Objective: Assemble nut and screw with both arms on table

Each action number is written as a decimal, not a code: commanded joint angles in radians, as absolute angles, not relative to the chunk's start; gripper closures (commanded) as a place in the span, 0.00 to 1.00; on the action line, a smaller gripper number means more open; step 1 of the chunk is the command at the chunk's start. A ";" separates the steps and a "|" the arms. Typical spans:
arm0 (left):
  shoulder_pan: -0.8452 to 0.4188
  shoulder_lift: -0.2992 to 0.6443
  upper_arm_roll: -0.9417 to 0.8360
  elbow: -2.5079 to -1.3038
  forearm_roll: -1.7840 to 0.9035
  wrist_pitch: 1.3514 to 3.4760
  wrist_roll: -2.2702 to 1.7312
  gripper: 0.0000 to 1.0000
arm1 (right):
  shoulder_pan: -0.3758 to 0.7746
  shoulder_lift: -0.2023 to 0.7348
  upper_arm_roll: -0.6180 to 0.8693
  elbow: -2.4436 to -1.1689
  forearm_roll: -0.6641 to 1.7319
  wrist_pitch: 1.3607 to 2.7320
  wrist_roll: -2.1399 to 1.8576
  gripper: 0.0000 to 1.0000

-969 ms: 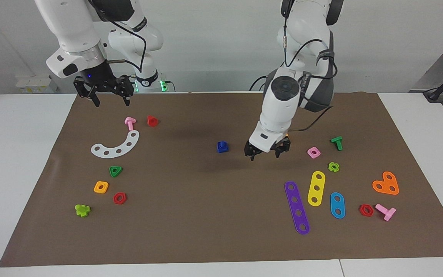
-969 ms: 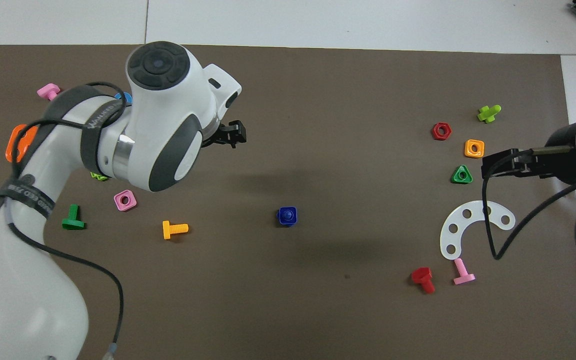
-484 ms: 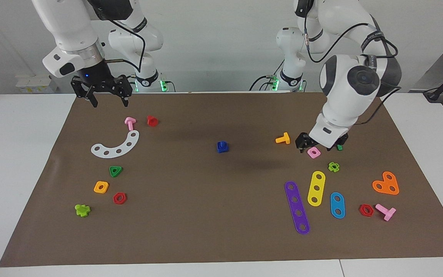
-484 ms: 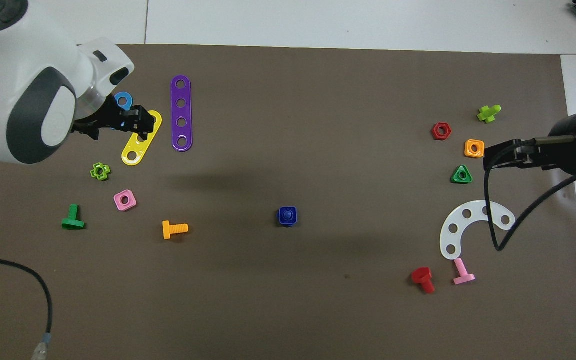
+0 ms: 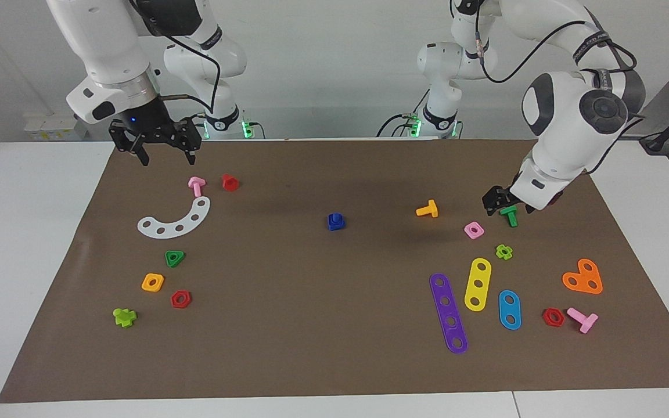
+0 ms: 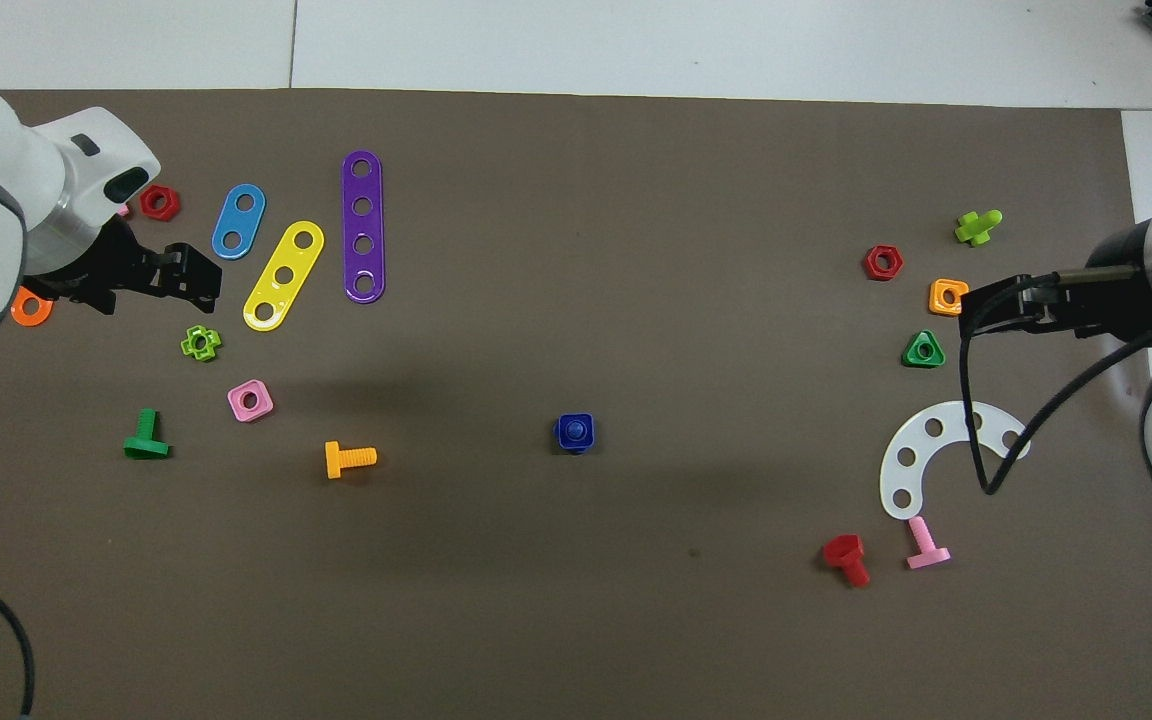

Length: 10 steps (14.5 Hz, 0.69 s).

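The dark-blue square nut [image 5: 335, 222] lies mid-mat with the dark-blue screw [image 5: 335, 217] standing in it as one small stack. In the overhead view the nut [image 6: 563, 441] frames the screw's rounded top [image 6: 575, 430]. No gripper touches them. My left gripper [image 5: 507, 206] hangs open and empty near the green cross nut at the left arm's end of the brown mat [image 5: 288, 325]. It also shows in the overhead view [image 6: 198, 285]. My right gripper [image 5: 166, 155] is open and empty, raised over the mat's edge at the right arm's end [image 6: 976, 310].
By the left arm's end lie an orange screw [image 5: 428, 209], a pink nut [image 5: 474, 230], a green cross nut [image 5: 504, 251], and purple [image 5: 448, 312], yellow and blue strips. By the right arm's end lie a white arc plate [image 5: 175, 219], pink and red screws, and a green triangular nut [image 5: 175, 258].
My left arm has swung away from beside the blue stack toward its own end of the table. The orange screw it covered now shows. The right gripper has barely moved.
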State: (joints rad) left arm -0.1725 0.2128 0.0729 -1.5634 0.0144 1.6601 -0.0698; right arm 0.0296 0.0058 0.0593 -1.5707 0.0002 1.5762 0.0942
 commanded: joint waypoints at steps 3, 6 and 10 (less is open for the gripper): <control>-0.141 0.135 0.061 -1.568 0.031 1.672 -0.052 0.00 | 0.021 0.006 0.069 -1.569 0.002 1.566 0.107 0.00; -0.146 0.083 0.057 -1.552 0.026 1.637 -0.054 0.00 | 0.021 0.006 0.069 -1.569 0.002 1.566 0.106 0.00; -0.146 0.008 0.058 -1.563 0.026 1.575 -0.055 0.00 | 0.021 0.006 0.069 -1.569 0.002 1.566 0.106 0.00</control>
State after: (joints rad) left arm -0.1494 0.0539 0.0617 -1.5446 0.0145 1.6082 -0.0592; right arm 0.0295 0.0062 0.0593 -1.5707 0.0002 1.5762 0.0942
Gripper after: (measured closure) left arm 0.000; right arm 0.000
